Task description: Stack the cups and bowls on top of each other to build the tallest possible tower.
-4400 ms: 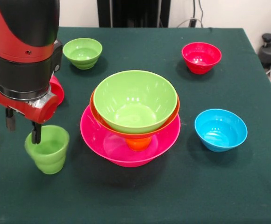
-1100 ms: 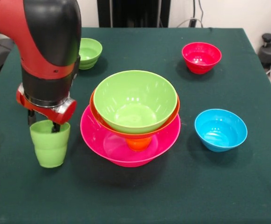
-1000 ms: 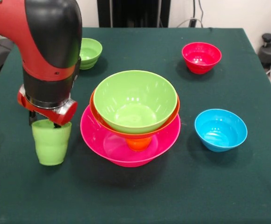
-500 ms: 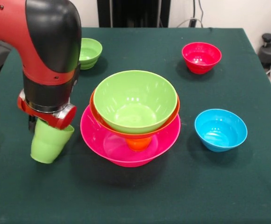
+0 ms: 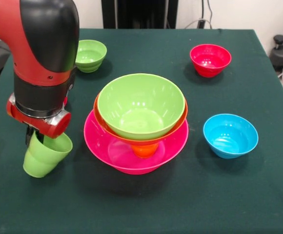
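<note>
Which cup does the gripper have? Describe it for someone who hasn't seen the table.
Start at the tower of nested bowls mid-table. Beside it hangs the gripper, shut on the green cup, tilted. It is the only green cup; the other green things are bowls.

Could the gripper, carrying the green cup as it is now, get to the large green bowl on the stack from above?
Probably yes. The gripper holds the green cup tilted, beside the pink bowl. The large green bowl sits topmost, empty, with nothing above it.
</note>
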Tool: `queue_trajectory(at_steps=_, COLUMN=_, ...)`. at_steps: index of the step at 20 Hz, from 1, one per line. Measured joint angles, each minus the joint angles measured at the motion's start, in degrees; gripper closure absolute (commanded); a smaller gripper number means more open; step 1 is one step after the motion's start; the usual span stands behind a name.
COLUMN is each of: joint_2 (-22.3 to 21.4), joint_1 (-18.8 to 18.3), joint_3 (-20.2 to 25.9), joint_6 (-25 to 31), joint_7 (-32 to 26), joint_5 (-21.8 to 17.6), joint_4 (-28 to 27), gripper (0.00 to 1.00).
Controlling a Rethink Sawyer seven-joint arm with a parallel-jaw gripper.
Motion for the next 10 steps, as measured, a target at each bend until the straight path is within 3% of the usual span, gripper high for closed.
queue_trajectory(at_steps=10, joint_2=0.29, joint_1=0.02, joint_3=-0.2, joint_6=-0.27, joint_7=0.0, joint_5=0.01, joint_4=0.02, gripper=1.0)
